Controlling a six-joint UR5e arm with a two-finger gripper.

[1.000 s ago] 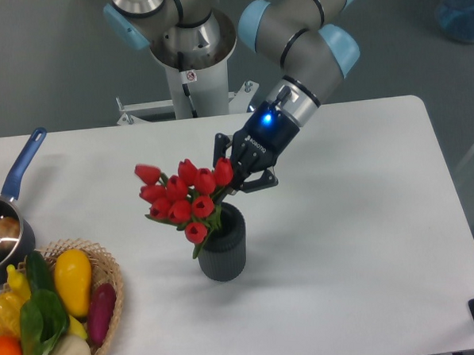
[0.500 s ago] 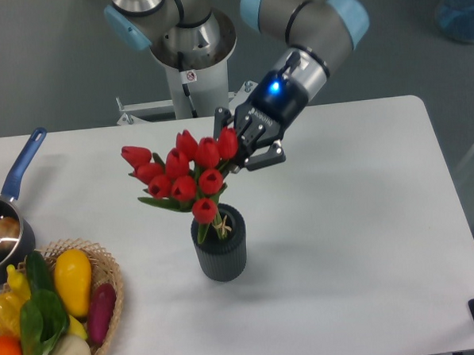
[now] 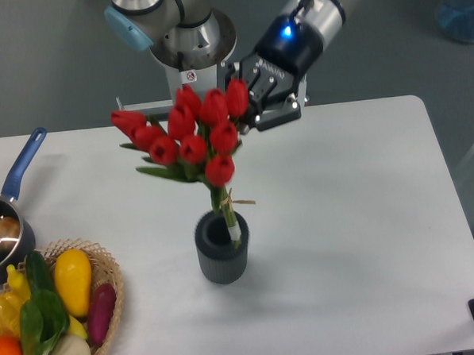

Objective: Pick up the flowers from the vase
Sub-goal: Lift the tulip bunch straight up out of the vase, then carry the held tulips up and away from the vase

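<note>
Flowers (image 3: 189, 135) hang raised above the vase (image 3: 221, 247), with only the lower stem ends reaching into its mouth, and I see my gripper (image 3: 249, 105) clamped on the bunch at its upper right side. On the table's (image 3: 366, 218) left edge sit a saucepan (image 3: 9, 225) and a wicker basket (image 3: 106, 268) of vegetables.

flowers (image 3: 189, 138): bunch of red tulip buds with green leaves, thin green stems tied together
flowers, state: raised high, buds well above the vase, only the stem ends reaching into its mouth at the right side
flowers, pose: stems near upright, buds spreading up and to the left
vase (image 3: 222, 247): small dark grey ribbed cylinder, round open mouth
vase, pose: upright on the white table, directly below the bunch
</note>
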